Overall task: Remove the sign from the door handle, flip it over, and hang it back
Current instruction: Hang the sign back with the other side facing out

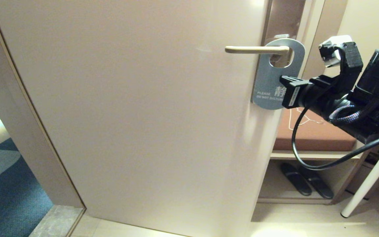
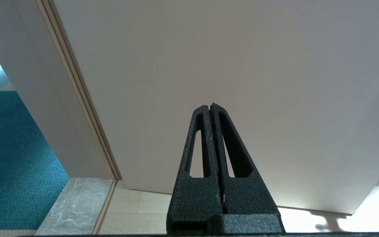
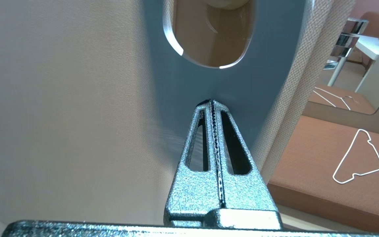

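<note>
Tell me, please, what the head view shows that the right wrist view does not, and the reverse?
Only the head view shows the door handle whole, the sign's printed "Please do not disturb" wording, and the slippers on the low shelf. Only the right wrist view shows a chrome fitting. Both show the sign hanging on the door, and the wire hanger on the brown cushion.
</note>
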Controlling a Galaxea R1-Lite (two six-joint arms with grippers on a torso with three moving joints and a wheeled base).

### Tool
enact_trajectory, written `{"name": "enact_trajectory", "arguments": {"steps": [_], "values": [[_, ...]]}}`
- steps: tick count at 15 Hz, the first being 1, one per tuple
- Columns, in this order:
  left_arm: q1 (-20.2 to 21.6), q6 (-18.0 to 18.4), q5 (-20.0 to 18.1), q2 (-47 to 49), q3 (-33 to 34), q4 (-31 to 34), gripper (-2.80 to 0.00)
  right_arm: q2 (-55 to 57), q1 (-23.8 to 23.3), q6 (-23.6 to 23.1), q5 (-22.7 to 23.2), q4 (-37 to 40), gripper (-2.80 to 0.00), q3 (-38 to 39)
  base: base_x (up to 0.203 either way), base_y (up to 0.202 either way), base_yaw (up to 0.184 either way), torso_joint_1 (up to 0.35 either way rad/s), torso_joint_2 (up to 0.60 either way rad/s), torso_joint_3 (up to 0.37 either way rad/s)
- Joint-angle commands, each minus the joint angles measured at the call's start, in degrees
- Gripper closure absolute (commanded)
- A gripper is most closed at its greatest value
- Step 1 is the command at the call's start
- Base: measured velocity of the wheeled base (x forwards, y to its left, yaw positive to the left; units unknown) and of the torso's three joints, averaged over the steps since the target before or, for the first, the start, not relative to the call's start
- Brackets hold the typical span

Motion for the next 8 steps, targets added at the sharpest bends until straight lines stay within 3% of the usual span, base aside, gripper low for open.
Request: {"name": "enact_trajectory", "arguments": {"steps": [1, 8], "values": [[0.0, 0.0, 0.0, 0.0, 0.0, 0.0, 0.0, -1.2, 0.0, -0.1, 0.0, 0.0, 0.0, 0.2, 0.0, 0.0, 0.0, 0.0, 0.0, 0.0], [0.0, 0.0, 0.0, 0.0, 0.0, 0.0, 0.0, -1.2, -0.9, -0.1, 0.0, 0.2, 0.0, 0.6, 0.0, 0.0, 0.0, 0.0, 0.0, 0.0]]}}
